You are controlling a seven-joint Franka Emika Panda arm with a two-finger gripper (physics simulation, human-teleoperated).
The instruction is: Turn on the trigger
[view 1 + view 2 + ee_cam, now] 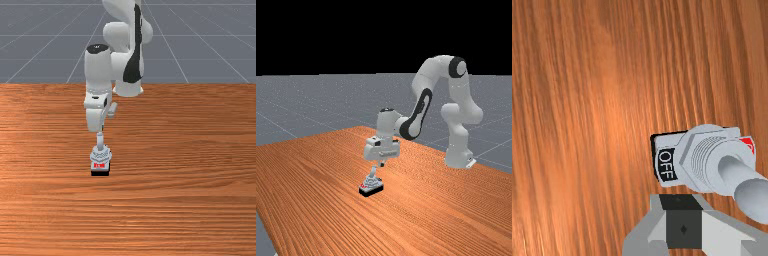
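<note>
I see a grey toggle switch (100,156) on a black base (100,173), sitting on the wooden table (190,200), a little left of the middle in the front view. My gripper (381,164) hangs just above the lever (373,171), its fingers (683,230) pressed together, pinching nothing; whether they touch the lever, I can't quite tell. The wrist view shows a black OFF label (666,165) near my fingers, and a red marking (747,145) across the switch from it.
</note>
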